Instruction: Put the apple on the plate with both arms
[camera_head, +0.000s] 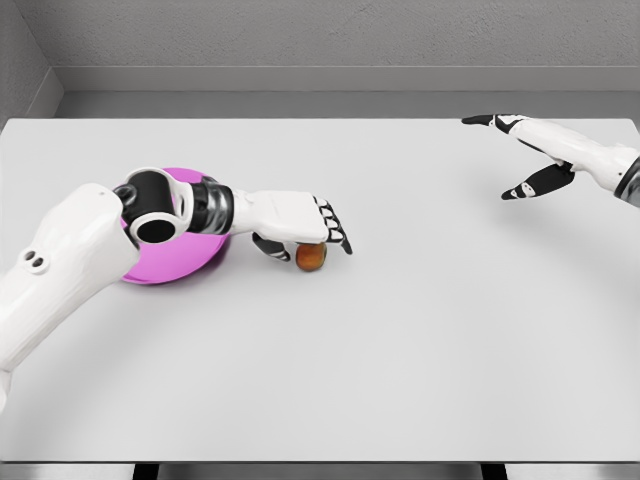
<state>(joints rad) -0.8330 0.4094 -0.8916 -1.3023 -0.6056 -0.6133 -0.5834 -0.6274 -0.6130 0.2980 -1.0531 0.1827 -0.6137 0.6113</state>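
Apple (311, 258): on white table (400, 330), just right of magenta plate (165, 262). Left robot hand (305, 225): over apple, fingers curled about it. Right robot hand (530, 150): far right, raised, fingers spread, holding nothing.

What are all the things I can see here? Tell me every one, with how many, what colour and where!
apple: one, reddish orange, on the table left of the middle, right under the left hand's fingers
plate: one, bright pink, on the table at the left, partly hidden behind the left arm, just left of the apple
table: one, white, fills most of the picture
wall: grey, along the top behind the table
left hand: one, white with black fingertips, over the apple, fingers curled down around it; whether it grips it fully is hard to tell
right hand: one, white and black, at the upper right above the table, fingers spread, holding nothing
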